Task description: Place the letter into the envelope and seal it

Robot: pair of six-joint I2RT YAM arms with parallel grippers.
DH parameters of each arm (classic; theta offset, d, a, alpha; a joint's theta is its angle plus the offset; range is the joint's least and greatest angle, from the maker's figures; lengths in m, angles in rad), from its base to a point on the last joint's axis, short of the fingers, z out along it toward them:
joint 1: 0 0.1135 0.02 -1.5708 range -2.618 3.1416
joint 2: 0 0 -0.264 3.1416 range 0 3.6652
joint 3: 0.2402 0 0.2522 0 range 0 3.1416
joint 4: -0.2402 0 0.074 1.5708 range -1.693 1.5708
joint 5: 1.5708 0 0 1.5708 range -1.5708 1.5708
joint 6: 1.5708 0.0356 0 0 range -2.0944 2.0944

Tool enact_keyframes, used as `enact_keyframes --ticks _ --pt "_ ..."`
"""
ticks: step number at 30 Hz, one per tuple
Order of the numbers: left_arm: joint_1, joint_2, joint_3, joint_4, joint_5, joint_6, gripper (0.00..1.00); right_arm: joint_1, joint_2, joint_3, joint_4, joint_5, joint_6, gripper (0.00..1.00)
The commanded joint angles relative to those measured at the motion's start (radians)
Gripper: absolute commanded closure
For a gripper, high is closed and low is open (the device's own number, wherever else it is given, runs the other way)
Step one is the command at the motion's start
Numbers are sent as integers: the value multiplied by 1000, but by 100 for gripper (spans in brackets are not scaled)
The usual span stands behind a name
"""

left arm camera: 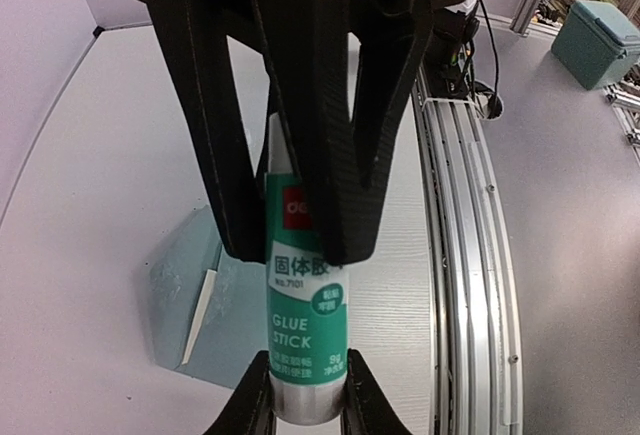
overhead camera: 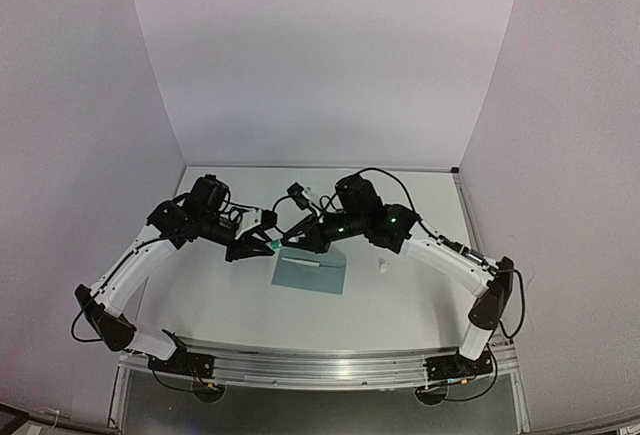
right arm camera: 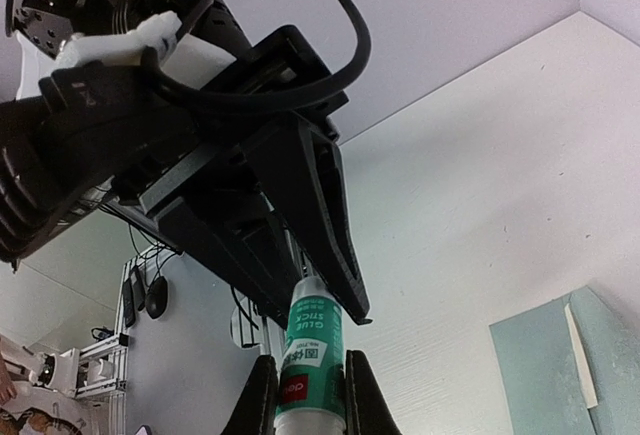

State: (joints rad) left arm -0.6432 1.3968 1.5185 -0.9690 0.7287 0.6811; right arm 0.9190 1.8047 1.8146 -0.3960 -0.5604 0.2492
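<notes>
A green and white glue stick [left arm camera: 305, 325] is held between both grippers above the table. My left gripper [left arm camera: 305, 395] is shut on its silver end. My right gripper [right arm camera: 310, 395] is shut on its other end; its black fingers [left arm camera: 330, 155] clamp the tube's upper part in the left wrist view. In the top view the two grippers meet at the stick [overhead camera: 274, 246], just above the teal envelope [overhead camera: 310, 273], which lies flat. A narrow pale strip [left arm camera: 200, 315] shows on the envelope, also in the right wrist view [right arm camera: 580, 355]. The rest of the letter is hidden.
A small white object [overhead camera: 383, 266] lies on the table right of the envelope. White walls enclose the table on three sides. A metal rail [left arm camera: 470, 255] runs along the near edge. A teal box [left arm camera: 600, 40] stands off the table.
</notes>
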Motion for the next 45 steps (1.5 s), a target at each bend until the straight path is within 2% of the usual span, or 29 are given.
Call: enact_keyframes --ticks 1,3,7,13,19,25,31,37,40,42,43,45 --pt "-6 2 45 11 18 -3 86 3 21 45 -9 5 -15 100" --pt "-6 0 43 16 11 -3 98 3 25 47 -11 6 -9 100" --pt "-9 -13 26 60 -77 5 100 4 47 73 -8 39 63 100" --pt "-17 -62 -60 332 -460 69 100 -1 79 103 -3 217 330 100" --pt "-64 -163 -222 623 -636 341 100 -40 74 41 21 297 654 100" --pt "-147 -211 -423 886 -801 710 100 -42 66 26 55 313 729 100" --pt "-163 -200 -528 1141 -874 955 100 -45 73 10 90 315 761 100" --pt "-164 -221 -619 1254 -861 1078 100 -59 62 -19 125 306 781 100" --pt "-165 -227 -627 1270 -862 1073 100 -62 60 -19 131 300 773 100" --pt "-165 -226 -622 1272 -873 1059 96 -68 55 -24 135 292 776 100" --pt "-166 -226 -617 1274 -878 1042 84 -71 51 -26 137 288 777 100" --pt "-165 -226 -594 1253 -891 977 54 -77 44 -29 141 278 774 100"
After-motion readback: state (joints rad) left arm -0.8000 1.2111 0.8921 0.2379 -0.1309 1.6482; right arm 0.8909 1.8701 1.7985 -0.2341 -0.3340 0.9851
